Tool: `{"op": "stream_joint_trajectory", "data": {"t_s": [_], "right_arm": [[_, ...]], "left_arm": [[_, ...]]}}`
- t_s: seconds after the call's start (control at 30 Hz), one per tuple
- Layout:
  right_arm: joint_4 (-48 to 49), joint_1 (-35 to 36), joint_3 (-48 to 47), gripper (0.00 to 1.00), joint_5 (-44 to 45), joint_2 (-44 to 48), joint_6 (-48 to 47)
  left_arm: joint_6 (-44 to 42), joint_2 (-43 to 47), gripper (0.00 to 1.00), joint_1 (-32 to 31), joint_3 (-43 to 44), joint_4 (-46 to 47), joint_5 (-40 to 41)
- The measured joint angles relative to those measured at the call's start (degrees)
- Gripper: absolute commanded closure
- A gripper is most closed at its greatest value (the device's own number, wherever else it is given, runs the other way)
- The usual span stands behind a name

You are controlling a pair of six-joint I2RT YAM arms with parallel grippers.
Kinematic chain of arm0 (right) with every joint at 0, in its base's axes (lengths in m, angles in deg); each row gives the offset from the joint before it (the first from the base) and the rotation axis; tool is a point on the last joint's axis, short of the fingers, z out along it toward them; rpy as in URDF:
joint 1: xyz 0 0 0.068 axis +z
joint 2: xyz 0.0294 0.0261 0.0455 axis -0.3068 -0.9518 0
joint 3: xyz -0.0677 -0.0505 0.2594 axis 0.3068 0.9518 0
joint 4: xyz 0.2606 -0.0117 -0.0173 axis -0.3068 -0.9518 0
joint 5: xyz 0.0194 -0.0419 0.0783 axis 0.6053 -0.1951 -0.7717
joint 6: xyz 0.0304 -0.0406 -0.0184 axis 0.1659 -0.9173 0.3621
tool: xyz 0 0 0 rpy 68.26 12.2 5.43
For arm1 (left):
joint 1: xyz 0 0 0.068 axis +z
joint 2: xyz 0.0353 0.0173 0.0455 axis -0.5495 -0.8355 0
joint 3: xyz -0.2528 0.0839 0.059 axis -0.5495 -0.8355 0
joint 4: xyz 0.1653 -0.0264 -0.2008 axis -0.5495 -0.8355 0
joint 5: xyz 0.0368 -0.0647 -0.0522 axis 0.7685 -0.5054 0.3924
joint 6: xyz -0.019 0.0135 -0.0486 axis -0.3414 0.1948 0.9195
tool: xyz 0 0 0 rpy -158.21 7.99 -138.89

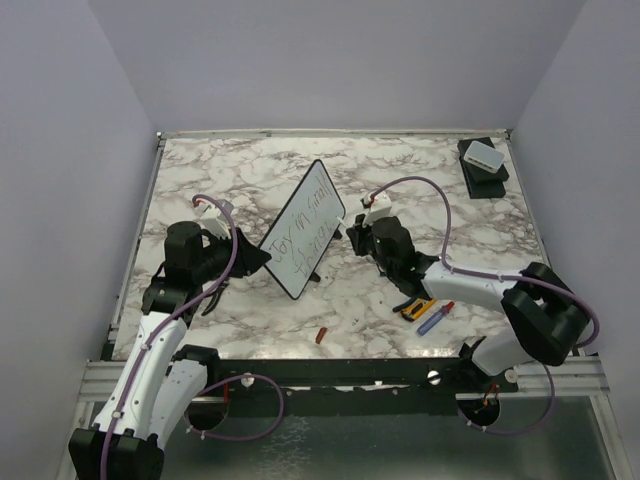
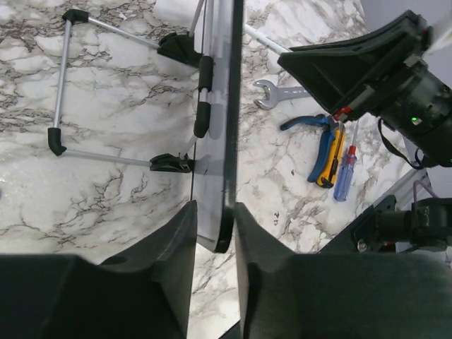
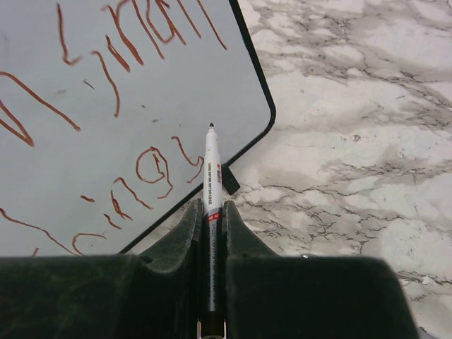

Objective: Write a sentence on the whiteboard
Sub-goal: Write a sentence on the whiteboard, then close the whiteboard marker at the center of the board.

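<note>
The whiteboard (image 1: 303,228) stands tilted on its feet in the middle of the marble table. The sentence (image 1: 305,230) runs across it in two lines of thin strokes, which look red-brown in the right wrist view (image 3: 113,63). My left gripper (image 1: 262,258) is shut on the board's near-left edge; the left wrist view shows the board edge-on (image 2: 229,127) between my fingers (image 2: 176,240). My right gripper (image 1: 358,232) is shut on a white marker (image 3: 212,176). The marker's tip points at the board's lower right corner (image 3: 265,120), just past the last word. I cannot tell whether it touches.
The board's wire stand (image 2: 60,92) sits behind it. A wrench (image 2: 279,92), blue-handled pliers (image 2: 321,138) and a blue screwdriver (image 2: 344,176) lie right of the board. A red cap (image 1: 321,335) lies near the front edge. A black box with a white block (image 1: 484,160) sits back right.
</note>
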Motion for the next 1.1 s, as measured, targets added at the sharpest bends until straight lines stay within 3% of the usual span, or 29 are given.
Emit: {"op": "stream_joint_trajectory", "data": {"t_s": [0.27, 0.47, 0.83, 1.1], "right_arm": [[-0.9, 0.0, 1.6, 0.99, 1.0, 4.7, 0.1], [-3.2, 0.0, 2.2, 0.99, 1.2, 6.1, 0.5], [-10.9, 0.0, 3.5, 0.99, 0.9, 18.6, 1.3], [-16.3, 0.0, 6.1, 0.99, 0.4, 25.5, 2.6]], "left_arm": [[0.8, 0.0, 0.40, -0.1, 0.0, -2.2, 0.3], [0.5, 0.0, 0.02, -0.1, 0.6, -4.6, 0.7], [-5.3, 0.8, 0.05, -0.9, 12.4, -20.1, 11.8], [-9.4, -7.4, 0.09, -9.8, 30.5, -28.3, 19.3]]}}
